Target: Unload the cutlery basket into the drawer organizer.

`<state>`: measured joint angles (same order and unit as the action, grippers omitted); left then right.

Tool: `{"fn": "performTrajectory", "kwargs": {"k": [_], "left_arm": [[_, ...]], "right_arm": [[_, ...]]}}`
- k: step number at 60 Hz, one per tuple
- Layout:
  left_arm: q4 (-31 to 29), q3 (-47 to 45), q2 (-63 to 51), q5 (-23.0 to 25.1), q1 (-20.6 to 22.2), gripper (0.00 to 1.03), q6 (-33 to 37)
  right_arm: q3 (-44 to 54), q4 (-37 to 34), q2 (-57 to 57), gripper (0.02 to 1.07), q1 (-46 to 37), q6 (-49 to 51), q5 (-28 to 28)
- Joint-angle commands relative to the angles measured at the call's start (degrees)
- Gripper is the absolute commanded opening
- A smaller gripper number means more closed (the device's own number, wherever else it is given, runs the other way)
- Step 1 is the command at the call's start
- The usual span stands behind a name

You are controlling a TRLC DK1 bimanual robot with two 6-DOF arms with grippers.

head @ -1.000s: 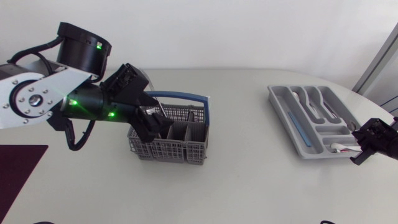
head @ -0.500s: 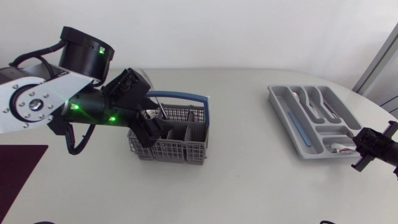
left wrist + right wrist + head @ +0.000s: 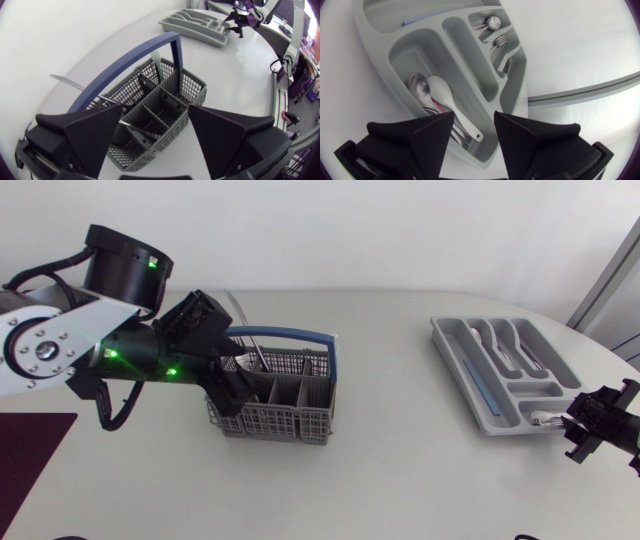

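The left pincer (image 3: 155, 106) stands open, its two black wedge fingers spread wide and holding nothing. Right under it, and partly between its fingers, stands the grey plastic mesh cutlery basket (image 3: 172, 95) with its arched blue handle (image 3: 130, 60). A slim silvery blade (image 3: 65, 80) sticks out of the basket beside the pincer, past the blue handle, and a dark piece of cutlery lies in a compartment just below the fingertips. From the head view, the left pincer (image 3: 235, 385) hangs over the basket (image 3: 275, 420) at the end nearest its own arm.

The right pincer (image 3: 474, 114) is also open, with a gap between its fingertips and nothing gripped. Just ahead of and beneath it lies the near end of the light grey plastic drawer organizer (image 3: 515, 75). In the compartment closest to the pincer rest a shiny metal spoon (image 3: 420, 87) and a white spoon (image 3: 442, 92), side by side and touching. Farther ahead, other compartments hold forks (image 3: 497, 40). The head view puts the right pincer (image 3: 580, 430) at the organizer's (image 3: 528, 390) near corner, well apart from the basket, on the white table (image 3: 400, 460).
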<state>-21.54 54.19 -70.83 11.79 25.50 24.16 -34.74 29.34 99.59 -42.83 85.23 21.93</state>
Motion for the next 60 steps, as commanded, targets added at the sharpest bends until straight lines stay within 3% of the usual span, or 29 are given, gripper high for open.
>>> {"fn": "performTrajectory", "kwargs": {"k": [1, 15, 25, 33, 42, 50, 60], "left_arm": [[-0.61, -1.64, 1.66, -0.81, -1.24, 0.92, 0.18], [-0.78, -3.13, 4.65, -2.91, -2.82, 0.92, -0.52], [-0.7, -4.36, 5.17, -2.91, -5.98, 0.92, -0.17], [-0.17, -5.24, 5.52, -2.83, -10.47, 0.92, 0.27], [2.56, -7.52, 4.65, -2.83, -14.33, 0.92, 1.59], [4.93, -8.58, 1.66, -2.91, -16.97, 0.92, 2.12], [6.07, -7.88, -4.93, -2.91, -18.9, 0.92, 3.0]], "right_arm": [[1.78, -0.95, -3.61, 0.79, -0.15, -1.38, -0.49], [3.36, -10.89, -16.01, 0.83, 3.01, -11.32, -0.49], [6.35, -20.47, -28.66, 0.83, 11.19, -19.14, -1.37], [7.93, -29.17, -39.91, 0.83, 22.97, -28.28, -5.76], [7.85, -34.62, -46.77, 0.83, 43.53, -40.32, -18.24], [4.95, -37.43, -45.1, 0.83, 59.97, -50.25, -27.47], [0.2, -39.1, -38.42, 0.83, 70.69, -59.83, -30.37]]}}
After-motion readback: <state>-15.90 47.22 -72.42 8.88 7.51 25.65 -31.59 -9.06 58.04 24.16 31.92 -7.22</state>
